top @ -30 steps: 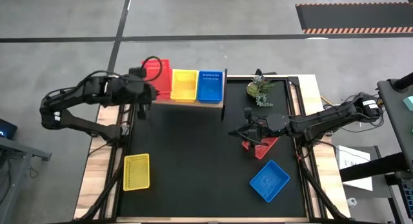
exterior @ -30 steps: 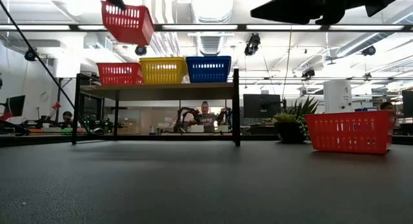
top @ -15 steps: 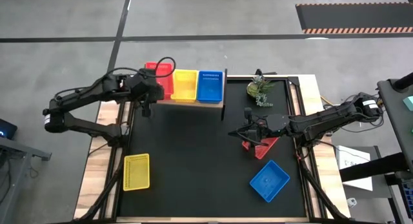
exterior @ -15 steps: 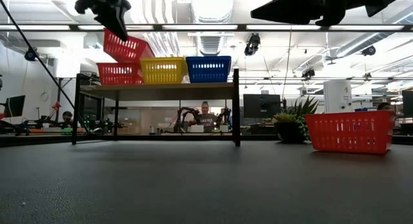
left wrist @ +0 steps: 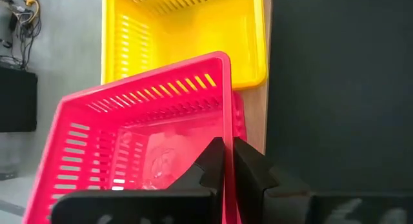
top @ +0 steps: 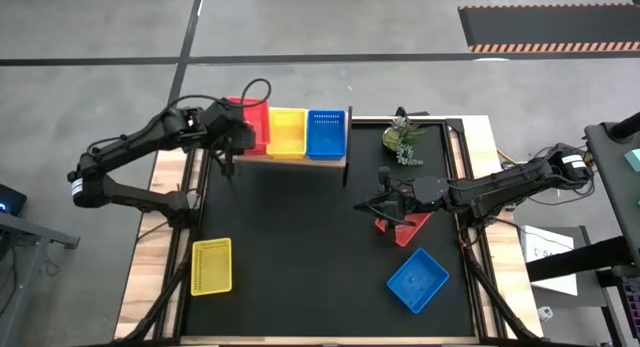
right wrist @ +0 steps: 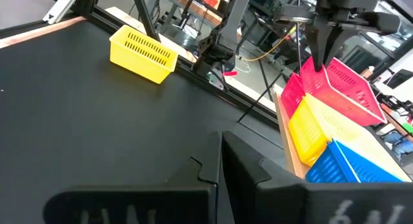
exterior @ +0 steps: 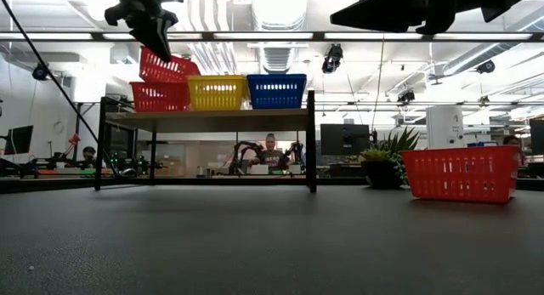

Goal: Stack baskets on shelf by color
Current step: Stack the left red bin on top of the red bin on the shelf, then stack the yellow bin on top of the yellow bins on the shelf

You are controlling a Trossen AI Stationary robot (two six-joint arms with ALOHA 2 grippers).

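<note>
A pale-wood shelf [exterior: 255,114] at the table's far left carries a red basket [exterior: 155,98], a yellow basket [exterior: 217,93] and a blue basket [exterior: 276,91] side by side. My left gripper [exterior: 158,42] is shut on a second red basket [exterior: 170,68], tilted over the shelf's red one. My right gripper [top: 383,204] is shut on nothing, high over the table's right half and above a third red basket [exterior: 459,174] that stands on the tabletop. My left gripper pinches the side wall [left wrist: 226,130] of the red basket that faces the table's near edge. One finger [left wrist: 210,161] is inside and one [left wrist: 248,169] outside, slanting down from the left. The basket hangs tilted, left end high, its low right end at the shelf basket's rim [exterior: 174,81].
A yellow basket [top: 211,265] lies on the tabletop near the front left. A blue basket [top: 417,279] lies at the front right. A small green plant [top: 403,137] stands at the far right, beside the shelf's black legs [exterior: 311,142].
My left gripper has gone down and toward the shelf with the red basket. The basket, which hung well above the shelf's left end, has sunk onto the red basket there and stays tilted. My right gripper has kept still.
</note>
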